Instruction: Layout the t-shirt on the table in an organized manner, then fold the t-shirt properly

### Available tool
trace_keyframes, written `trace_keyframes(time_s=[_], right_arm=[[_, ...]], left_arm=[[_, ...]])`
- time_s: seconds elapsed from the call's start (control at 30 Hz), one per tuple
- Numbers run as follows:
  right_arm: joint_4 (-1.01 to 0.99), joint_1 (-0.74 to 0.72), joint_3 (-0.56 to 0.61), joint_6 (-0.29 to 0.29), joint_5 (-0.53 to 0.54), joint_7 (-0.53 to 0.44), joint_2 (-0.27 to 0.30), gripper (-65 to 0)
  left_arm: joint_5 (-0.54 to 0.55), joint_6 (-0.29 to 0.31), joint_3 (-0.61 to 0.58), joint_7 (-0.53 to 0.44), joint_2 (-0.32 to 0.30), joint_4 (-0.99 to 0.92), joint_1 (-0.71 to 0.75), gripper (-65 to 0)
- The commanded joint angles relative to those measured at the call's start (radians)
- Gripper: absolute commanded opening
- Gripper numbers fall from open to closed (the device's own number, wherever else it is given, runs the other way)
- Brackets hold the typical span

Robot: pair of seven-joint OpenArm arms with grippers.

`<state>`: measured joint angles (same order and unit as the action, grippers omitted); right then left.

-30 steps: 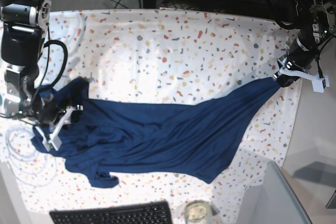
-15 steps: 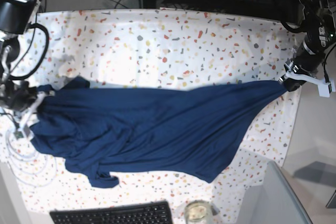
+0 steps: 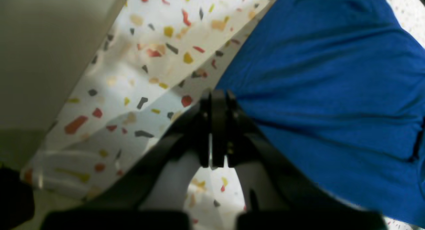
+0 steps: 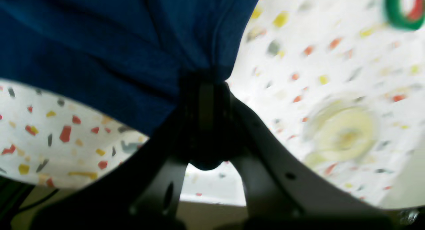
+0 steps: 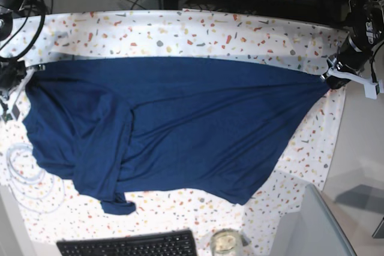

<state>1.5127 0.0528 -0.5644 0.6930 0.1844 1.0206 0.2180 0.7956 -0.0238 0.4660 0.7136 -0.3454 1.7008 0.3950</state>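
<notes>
The dark navy t-shirt (image 5: 180,124) is stretched wide across the speckled table (image 5: 180,34), its top edge taut between my two grippers. On the base view's right, my left gripper (image 5: 330,78) is shut on one corner of the shirt near the table's edge. The left wrist view shows its black fingers (image 3: 214,93) closed on the edge of the t-shirt (image 3: 315,90). My right gripper (image 5: 24,77), at the base view's left edge, is shut on bunched cloth. In the right wrist view that gripper (image 4: 204,82) pinches a gathered fold of the t-shirt (image 4: 99,40). The shirt's left part lies folded over itself.
A coil of white cable (image 5: 24,175) lies at the table's left edge. A black keyboard (image 5: 129,245) and a glass jar (image 5: 226,243) sit at the near edge, with a grey panel (image 5: 312,226) at the near right. Cables run behind the table.
My right gripper has carried its end of the shirt to the far left. The top edge has risen and pulled taut, spreading the shirt wider. The left gripper has shifted slightly up and right.
</notes>
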Motion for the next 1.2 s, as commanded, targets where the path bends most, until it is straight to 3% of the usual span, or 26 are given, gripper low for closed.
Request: trace_keyframes(time_s=[0.0, 0.13, 0.4, 0.73, 0.8, 0.9, 1.0, 1.1, 1.17], right_arm=[[0.012, -0.003, -0.018, 0.005, 0.004, -0.004, 0.022, -65.0], [-0.034, 0.025, -0.038, 0.005, 0.002, -0.018, 0.022, -65.0], [-0.133, 0.074, -0.041, 0.005, 0.002, -0.113, 0.022, -65.0], [-0.126, 0.089, -0.042, 0.005, 0.002, -0.13, 0.022, -63.6], [-0.114, 0.098, -0.042, 0.005, 0.002, -0.13, 0.021, -58.2], [-0.021, 0.134, -0.052, 0.005, 0.002, -0.13, 0.011, -42.8], [0.139, 0.172, -0.093, -0.055, 0.002, -0.135, -0.033, -29.4], [0.242, 0.178, -0.056, -0.062, 0.002, -0.13, -0.042, -26.6], [0.223, 0.16, 0.036, -0.06, 0.002, -0.133, -0.029, -26.6]], left_arm=[[0.006, 0.003, 0.009, -0.021, -0.019, -0.006, 0.003, -65.0], [-0.066, 0.003, 0.0, -0.022, -0.008, -0.075, 0.012, -65.0], [-0.336, 0.005, 0.009, -0.025, 0.105, -0.089, 0.006, -65.0], [-0.336, 0.006, 0.0, -0.025, 0.111, -0.089, 0.005, -65.0], [-0.336, 0.006, 0.0, -0.025, 0.113, -0.089, 0.005, -65.0], [-0.336, 0.006, 0.007, -0.025, 0.133, -0.087, 0.005, -65.0], [-0.336, 0.006, 0.0, -0.025, 0.138, -0.087, 0.005, -65.0], [-0.336, 0.006, 0.0, -0.025, 0.139, -0.087, 0.005, -65.0], [-0.336, 0.006, 0.0, -0.025, 0.139, -0.087, 0.005, -65.0]])
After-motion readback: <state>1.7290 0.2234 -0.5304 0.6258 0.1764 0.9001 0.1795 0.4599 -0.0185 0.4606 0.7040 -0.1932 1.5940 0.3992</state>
